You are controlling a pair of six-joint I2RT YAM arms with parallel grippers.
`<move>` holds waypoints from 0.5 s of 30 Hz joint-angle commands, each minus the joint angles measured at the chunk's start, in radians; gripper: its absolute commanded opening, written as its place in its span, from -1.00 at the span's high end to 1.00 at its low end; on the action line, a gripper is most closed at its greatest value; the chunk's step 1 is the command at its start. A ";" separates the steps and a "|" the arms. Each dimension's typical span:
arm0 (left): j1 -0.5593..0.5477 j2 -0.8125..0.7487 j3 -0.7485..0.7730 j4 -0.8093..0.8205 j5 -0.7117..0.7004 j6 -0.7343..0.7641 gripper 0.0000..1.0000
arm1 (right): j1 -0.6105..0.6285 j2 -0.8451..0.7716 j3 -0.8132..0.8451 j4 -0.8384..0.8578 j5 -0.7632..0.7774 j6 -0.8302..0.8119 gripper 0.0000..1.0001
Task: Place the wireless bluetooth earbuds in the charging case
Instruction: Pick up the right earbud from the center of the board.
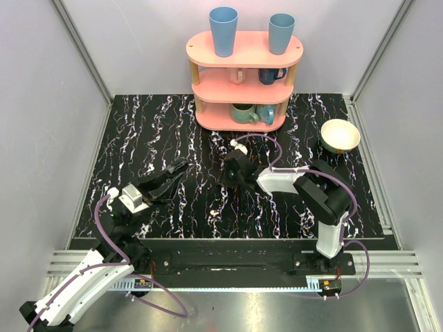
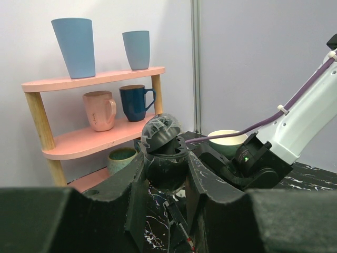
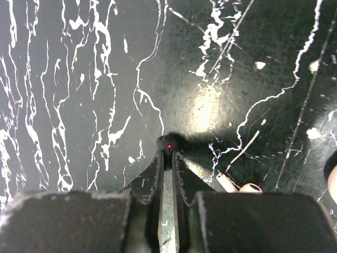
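Right arm: elbow raised, forearm stretched toward the table's centre, wrist bent down; right gripper [image 3: 168, 155] aimed straight down at the black, white-veined marble-pattern tabletop [image 3: 73, 79]; fingers nearly pressed together with a thin slit between, pinching at their tips a small round dark-faced earbud with a red light [image 3: 168, 143]; second tiny white plastic earbud [image 3: 229, 183] lying on the tabletop just right of the fingers, apart from them; farther right, a cream rounded edge of something mostly out of frame.
Left arm: folded low, wrist level; left gripper [image 2: 166, 184] pointing toward the right gripper, fingers parted, holding the dark round charging case at their tips.
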 commanded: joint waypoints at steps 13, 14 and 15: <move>-0.002 0.002 0.047 0.025 0.009 0.011 1.00 | 0.030 -0.134 0.096 -0.360 -0.163 -0.452 0.85; -0.002 0.004 0.048 0.024 0.009 0.012 1.00 | 0.032 -0.139 0.100 -0.371 -0.161 -0.460 0.86; -0.002 0.001 0.048 0.021 0.009 0.012 1.00 | 0.036 -0.143 0.108 -0.386 -0.164 -0.489 0.88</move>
